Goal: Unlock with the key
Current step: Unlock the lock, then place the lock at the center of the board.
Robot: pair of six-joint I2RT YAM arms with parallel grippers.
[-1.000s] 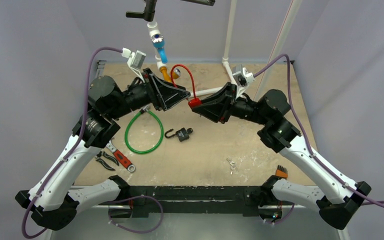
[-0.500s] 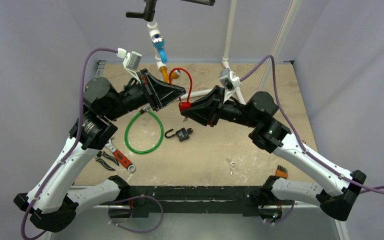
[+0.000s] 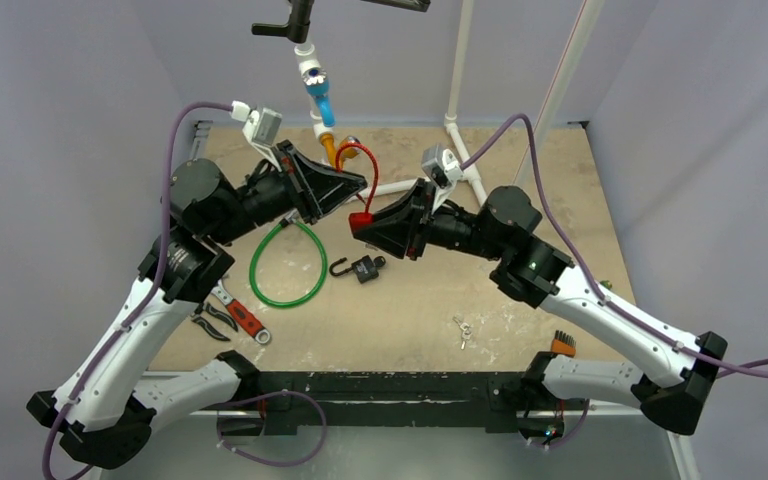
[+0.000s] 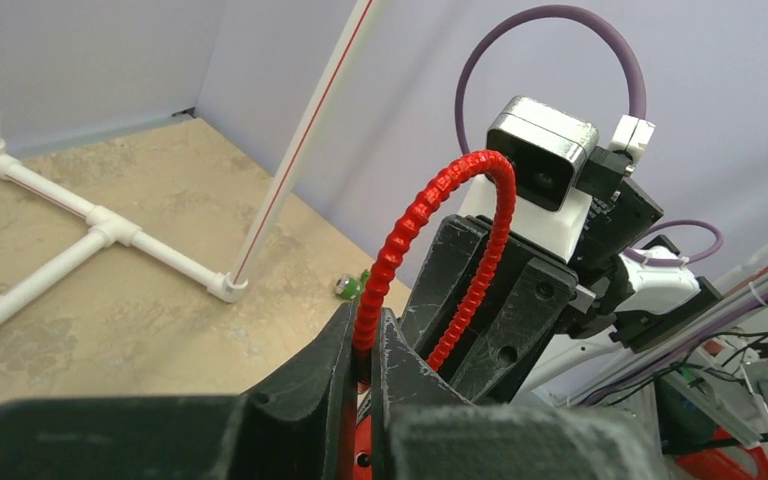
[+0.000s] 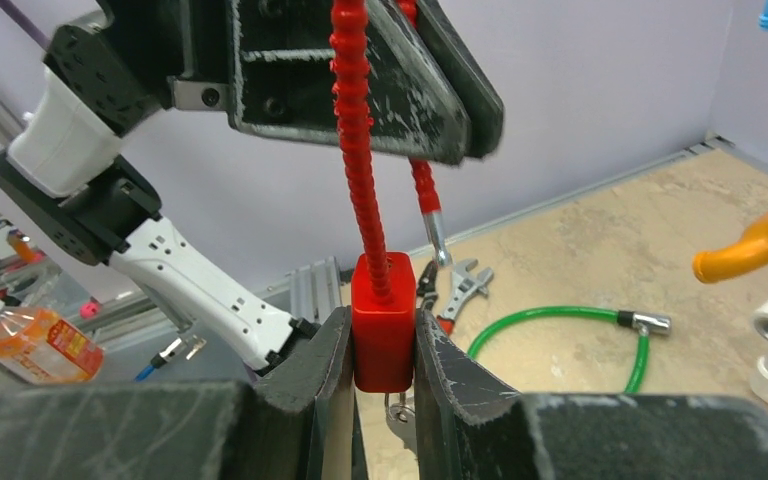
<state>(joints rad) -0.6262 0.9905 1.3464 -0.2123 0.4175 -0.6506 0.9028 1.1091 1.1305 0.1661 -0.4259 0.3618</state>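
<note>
The left gripper (image 3: pixel 358 186), pinched shut on the red cable (image 4: pixel 430 215), meets the right gripper (image 3: pixel 359 228), clamped on the red lock body (image 5: pixel 383 320), above the table (image 3: pixel 410 310). In the right wrist view the cable rises toward 12 o'clock from the body. The key bunch (image 3: pixel 462 329) lies at 5 o'clock from the lock, nearer the right arm.

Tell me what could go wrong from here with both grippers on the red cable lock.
The left gripper pinches the red cable right next to the right gripper, which clamps the red lock body; the two heads nearly touch and could collide if either turns. In the top view the cable arcs close to the orange valve handle and might snag there.
</note>
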